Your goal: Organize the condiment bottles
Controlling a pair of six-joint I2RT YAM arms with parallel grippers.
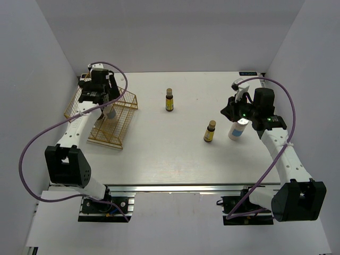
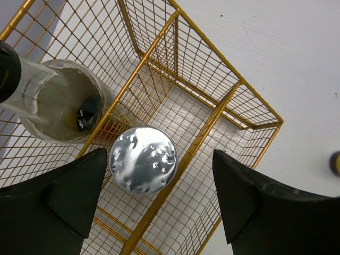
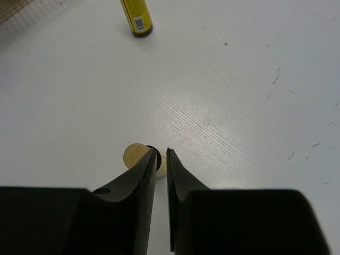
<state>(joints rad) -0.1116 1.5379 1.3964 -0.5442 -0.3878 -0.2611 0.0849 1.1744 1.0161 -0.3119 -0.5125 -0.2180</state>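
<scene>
In the left wrist view my left gripper (image 2: 159, 155) is open, its jaws wide apart above the gold wire basket (image 2: 212, 122). A white bottle's silver cap (image 2: 143, 158) sits between them in one compartment. A larger clear bottle (image 2: 58, 101) with a black cap is in the neighbouring compartment. In the top view my left gripper (image 1: 106, 96) hangs over the basket (image 1: 123, 101). Two amber bottles with yellow labels (image 1: 169, 100) (image 1: 210, 131) stand mid-table. A second white bottle (image 1: 236, 129) stands under my right wrist. My right gripper (image 1: 228, 110) (image 3: 161, 154) is shut and empty, above the nearer amber bottle (image 3: 135, 155).
The far amber bottle (image 3: 136, 18) stands upright at the top of the right wrist view. Bare white table lies between the basket and the loose bottles. White walls close the table on three sides. Purple cables loop off both arms.
</scene>
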